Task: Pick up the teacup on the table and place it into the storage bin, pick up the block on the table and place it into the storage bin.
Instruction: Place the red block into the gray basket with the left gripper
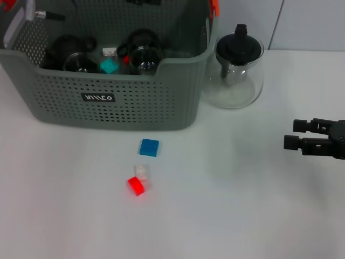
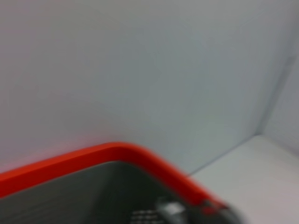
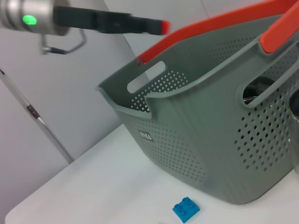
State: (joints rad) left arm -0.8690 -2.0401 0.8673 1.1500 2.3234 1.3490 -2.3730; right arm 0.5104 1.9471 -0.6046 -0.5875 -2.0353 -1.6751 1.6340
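while blocks lie out, right gripper hovers

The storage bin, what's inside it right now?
Inside the storage bin, the head view shows dark glass teaware, a teal block and a small white piece. The front wall hides whatever lies lower down.

Count of things on and around the table

One storage bin; one glass teapot beyond the right gripper. Three loose blocks on the table, all to that gripper's left: one blue, one red, one pale. Inside the bin: two dark-rimmed glass vessels (possibly more, hard to tell) and one teal block.
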